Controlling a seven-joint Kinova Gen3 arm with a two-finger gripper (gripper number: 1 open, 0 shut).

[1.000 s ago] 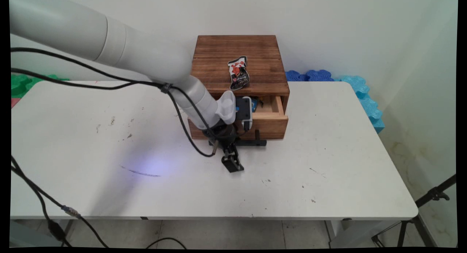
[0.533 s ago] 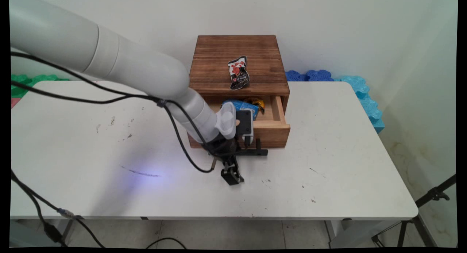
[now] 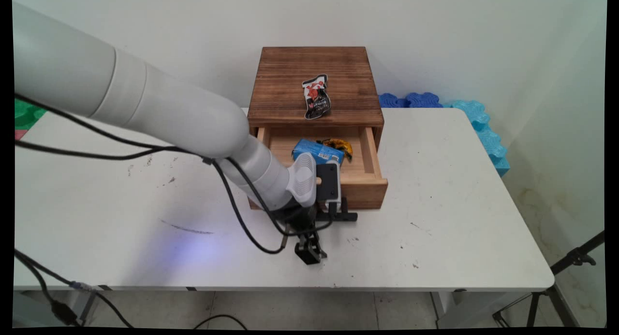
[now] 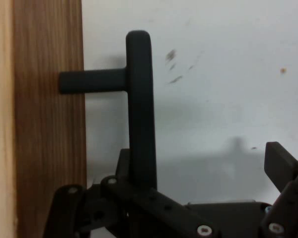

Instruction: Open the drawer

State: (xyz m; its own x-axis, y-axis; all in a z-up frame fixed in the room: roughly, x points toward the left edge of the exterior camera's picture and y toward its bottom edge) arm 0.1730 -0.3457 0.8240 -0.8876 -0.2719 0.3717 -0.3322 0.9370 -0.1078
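Stands low at the table's near side, gripper (image 3: 309, 252) spread apart, one finger hooked behind the black drawer handle (image 4: 140, 99). Has drawn the wooden drawer (image 3: 370, 192) further out, uncovering a blue packet (image 3: 317, 152) and a yellow-brown wrapper (image 3: 340, 145). Beyond, leaves the red-and-black sachet (image 3: 316, 97) unmoved on the wooden box (image 3: 290, 74).

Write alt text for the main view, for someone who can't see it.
A white robot arm's black gripper is at the black handle of a wooden box's open drawer on a white table. The drawer holds a blue packet; another packet lies on top.
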